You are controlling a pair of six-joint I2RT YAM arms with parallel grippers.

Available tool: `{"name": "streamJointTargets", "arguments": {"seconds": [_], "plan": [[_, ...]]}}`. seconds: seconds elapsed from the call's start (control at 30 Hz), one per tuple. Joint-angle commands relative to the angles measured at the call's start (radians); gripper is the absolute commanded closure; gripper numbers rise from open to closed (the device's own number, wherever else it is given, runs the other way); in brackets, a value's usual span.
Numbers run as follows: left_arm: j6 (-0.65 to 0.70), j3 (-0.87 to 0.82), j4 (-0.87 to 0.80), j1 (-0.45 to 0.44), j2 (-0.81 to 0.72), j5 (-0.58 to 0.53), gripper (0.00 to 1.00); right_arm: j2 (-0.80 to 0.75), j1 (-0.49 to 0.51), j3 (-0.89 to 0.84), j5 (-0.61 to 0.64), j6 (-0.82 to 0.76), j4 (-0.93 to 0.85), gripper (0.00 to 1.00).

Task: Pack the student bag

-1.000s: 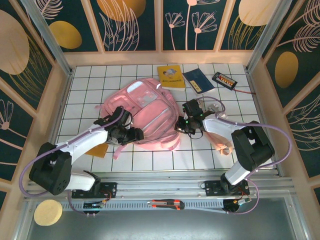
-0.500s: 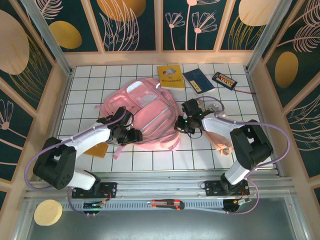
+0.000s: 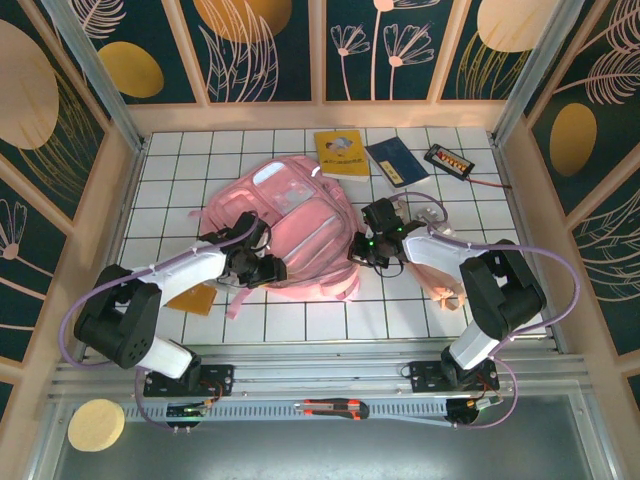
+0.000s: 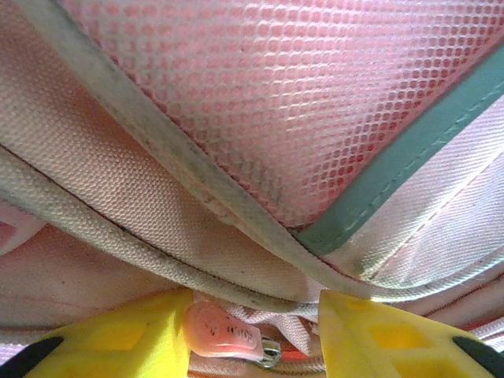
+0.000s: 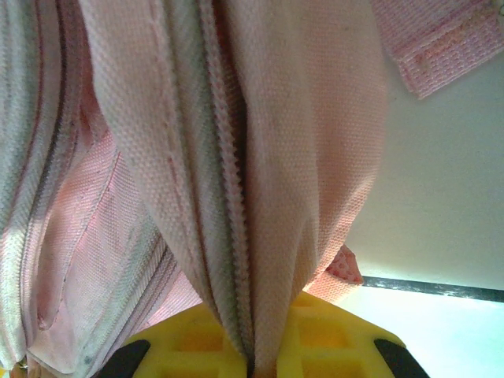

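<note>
In the top external view, the student bag (image 3: 290, 225) lay flat at the centre of the bench (image 3: 170, 190). A yellow book (image 3: 342, 155) and a blue booklet (image 3: 397, 160) lay just past its upper-right edge, not yet packed. Judged hazard: with both tools working the bag from opposite sides, an uneven pull could drag or twist the bag across the bench instead of opening it. The left arm reached in low from the lower left of the frame, with the left tool (image 3: 262, 270) at the bag's lower-left edge. The right arm folded back from the lower right, with the right tool (image 3: 366, 250) at the bag's right edge. In the left wrist view, the pink zipper pull (image 4: 224, 335) lay at the bottom of the frame between the yellow fingers (image 4: 118, 339), close against the left-hand one. The jaws stood apart and clamped nothing. Judged hazard: the small tab could slip sideways out of the gap, or the jaws could catch the fabric binding above it. In the right wrist view, the right tool was closed on a narrow fold of bag fabric carrying zipper teeth, which rose from the bottom centre of the frame. Judged hazard: under load this fold could slide out of the jaws, slackening the zipper line so that the slider would bind.
</note>
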Motion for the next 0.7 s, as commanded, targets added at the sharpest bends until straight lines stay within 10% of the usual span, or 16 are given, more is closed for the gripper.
{"name": "streamJointTargets", "arguments": {"seconds": [0.0,0.37,0.67], "plan": [[0.001,-0.034,0.036,0.002,0.013,0.0,0.57,0.008,0.02,0.025,-0.012,-0.015,0.041,1.0],[-0.012,-0.116,0.076,0.002,0.023,-0.011,0.98,0.014,0.021,0.036,-0.004,-0.027,0.026,1.0],[-0.003,-0.015,-0.028,0.002,-0.118,-0.089,1.0,0.002,-0.004,0.09,0.004,-0.054,-0.008,1.0]]}}
